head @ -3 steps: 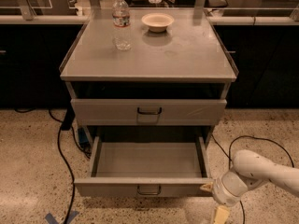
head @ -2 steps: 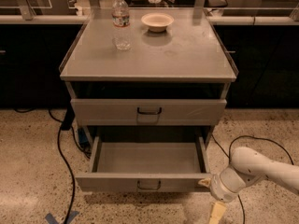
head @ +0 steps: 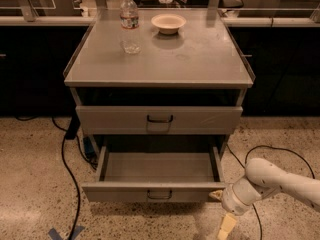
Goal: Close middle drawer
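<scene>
The middle drawer (head: 160, 170) is a grey metal tray pulled far out of the cabinet, with nothing in it. Its low front panel (head: 125, 192) carries a small dark loop handle (head: 160, 195). My gripper (head: 221, 211) is at the lower right, on the white arm (head: 280, 181) that comes in from the right edge. It is open. One yellowish fingertip (head: 216, 195) is at the right end of the drawer's front panel and the other (head: 226, 227) points down toward the floor.
A shut drawer with a taller front (head: 160, 119) sits above, under a dark slot. The cabinet top (head: 200, 54) holds a water bottle (head: 130, 24) and a small bowl (head: 168, 22). Black cables (head: 67, 169) lie on the speckled floor at the left, and another (head: 270, 151) at the right.
The gripper has moved left against the drawer's right front corner. The drawer front has slid back a little toward the cabinet.
</scene>
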Action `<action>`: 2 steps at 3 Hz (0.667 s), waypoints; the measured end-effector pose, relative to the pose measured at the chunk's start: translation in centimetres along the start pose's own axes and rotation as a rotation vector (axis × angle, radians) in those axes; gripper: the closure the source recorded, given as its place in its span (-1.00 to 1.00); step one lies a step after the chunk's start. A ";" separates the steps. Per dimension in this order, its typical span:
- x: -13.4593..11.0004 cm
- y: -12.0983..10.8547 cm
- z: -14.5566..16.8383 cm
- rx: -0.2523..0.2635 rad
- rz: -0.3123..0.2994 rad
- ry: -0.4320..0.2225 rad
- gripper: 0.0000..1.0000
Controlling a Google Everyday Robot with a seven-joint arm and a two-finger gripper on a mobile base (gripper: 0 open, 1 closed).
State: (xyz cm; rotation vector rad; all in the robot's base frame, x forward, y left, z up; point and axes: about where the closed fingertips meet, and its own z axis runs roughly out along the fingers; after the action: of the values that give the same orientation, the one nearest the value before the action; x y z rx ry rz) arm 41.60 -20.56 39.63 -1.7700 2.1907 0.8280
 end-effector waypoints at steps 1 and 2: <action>0.0 0.0 0.0 0.000 0.000 0.000 -1.00; -0.1 -0.7 0.9 0.034 0.002 -0.016 -1.00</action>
State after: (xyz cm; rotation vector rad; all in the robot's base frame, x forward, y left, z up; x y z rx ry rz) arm 42.13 -20.09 38.76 -1.7395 2.1840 0.7981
